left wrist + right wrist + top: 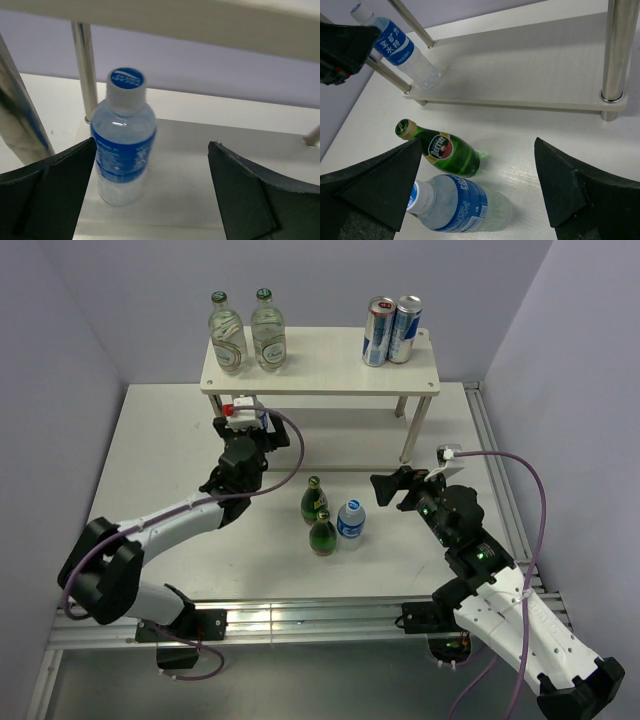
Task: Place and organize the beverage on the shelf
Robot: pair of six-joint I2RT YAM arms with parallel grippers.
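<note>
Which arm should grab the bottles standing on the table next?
Right, probably. Its open tool sits close beside the table water bottle and the green Perrier bottle, facing them. The left tool is away at the shelf, open in front of another water bottle on the lower board.

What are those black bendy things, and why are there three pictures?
They are two robot arms. The big picture looks down from above. The other two come from little cameras on each arm's wrist, so the dark wedges there are the arm's own fingers.

On top of the shelf stand two clear bottles and two cans. The left end effector is open, facing a blue-labelled water bottle that stands on the shelf's lower board. On the table wait two green bottles and a second water bottle. The right end effector is open near them, holding nothing.
</note>
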